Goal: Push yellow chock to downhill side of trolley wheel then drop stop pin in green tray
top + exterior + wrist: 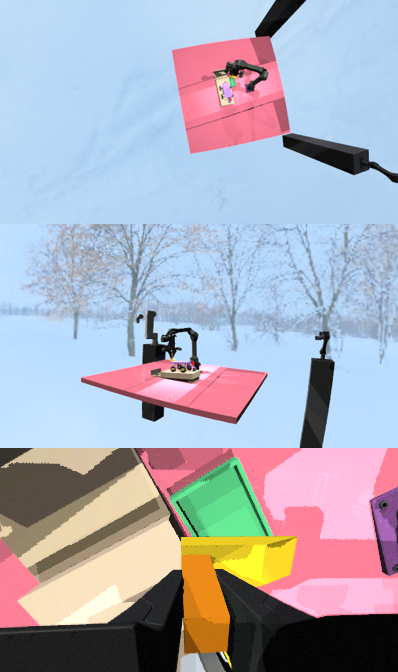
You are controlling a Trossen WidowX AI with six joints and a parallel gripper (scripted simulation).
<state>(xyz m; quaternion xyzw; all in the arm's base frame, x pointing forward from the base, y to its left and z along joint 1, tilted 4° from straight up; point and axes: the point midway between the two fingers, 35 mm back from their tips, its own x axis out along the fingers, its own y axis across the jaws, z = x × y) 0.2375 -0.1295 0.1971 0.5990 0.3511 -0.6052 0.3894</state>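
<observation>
Above the pink table (204, 136) (217, 400), one pincer (234, 72) (172, 355) (204, 579), clenched on orange handle (205, 603) of one yellow chock (234, 77) (173, 359) (250, 555). Chock held up near one green tray (232, 81) (225, 503), off the trolley's wheels. One ramp (227, 102) (181, 375) (115, 558), pale wood. One purple trolley (227, 90) (181, 362) on it; two wheels plain on its near side in exterior view, full count can't tell. One red-headed stop pin (230, 99) (193, 363) at trolley's uphill end. One purple base plate (247, 90) (378, 523) under the arm, beyond the tray from the ramp.
</observation>
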